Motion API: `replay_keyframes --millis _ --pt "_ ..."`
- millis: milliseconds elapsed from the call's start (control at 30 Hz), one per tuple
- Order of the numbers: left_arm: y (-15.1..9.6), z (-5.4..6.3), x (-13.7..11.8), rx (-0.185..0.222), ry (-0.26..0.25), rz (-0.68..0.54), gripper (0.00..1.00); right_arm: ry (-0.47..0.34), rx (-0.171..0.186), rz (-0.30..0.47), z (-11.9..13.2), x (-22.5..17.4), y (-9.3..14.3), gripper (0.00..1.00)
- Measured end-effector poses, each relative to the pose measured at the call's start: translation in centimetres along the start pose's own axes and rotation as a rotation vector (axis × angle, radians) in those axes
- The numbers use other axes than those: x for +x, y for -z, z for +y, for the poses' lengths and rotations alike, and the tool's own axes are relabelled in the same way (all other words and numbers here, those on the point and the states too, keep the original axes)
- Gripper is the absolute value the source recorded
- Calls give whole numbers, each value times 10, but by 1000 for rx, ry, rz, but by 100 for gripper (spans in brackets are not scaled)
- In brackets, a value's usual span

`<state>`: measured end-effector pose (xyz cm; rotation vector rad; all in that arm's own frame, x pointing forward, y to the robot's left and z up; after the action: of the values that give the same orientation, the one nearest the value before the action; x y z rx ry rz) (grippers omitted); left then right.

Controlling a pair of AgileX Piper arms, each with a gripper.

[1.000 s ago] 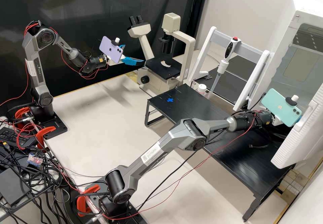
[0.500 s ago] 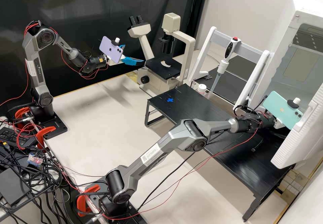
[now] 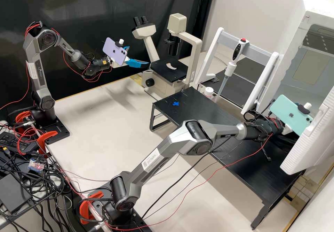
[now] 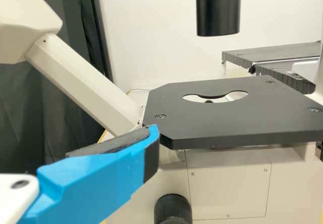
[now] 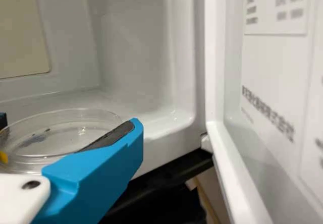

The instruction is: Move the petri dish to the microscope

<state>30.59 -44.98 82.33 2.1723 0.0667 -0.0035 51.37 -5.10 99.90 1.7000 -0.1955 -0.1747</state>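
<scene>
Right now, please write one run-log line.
right gripper: holding petri dish | location: open chamber's mouth | left gripper: open beside microscope | dish placed: no

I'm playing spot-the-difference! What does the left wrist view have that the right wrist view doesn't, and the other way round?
Left wrist view: the microscope's flat black stage and black knob.

Right wrist view: the clear petri dish, the white box and its open door.

Both: a gripper with bright blue on it, the left gripper in the first and the right gripper in the second.
</scene>
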Motion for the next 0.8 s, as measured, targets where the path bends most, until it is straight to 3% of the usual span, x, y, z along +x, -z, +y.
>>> replay_keyframes --millis 567,633,800 --pt "0 0 0 0 0 0 100 121 -14 -44 -7 -99 -1 0" --pt "0 0 0 0 0 0 100 133 -38 -59 -8 -118 -4 0" --pt "0 0 0 0 0 0 100 185 -48 -73 -23 -156 -11 0"
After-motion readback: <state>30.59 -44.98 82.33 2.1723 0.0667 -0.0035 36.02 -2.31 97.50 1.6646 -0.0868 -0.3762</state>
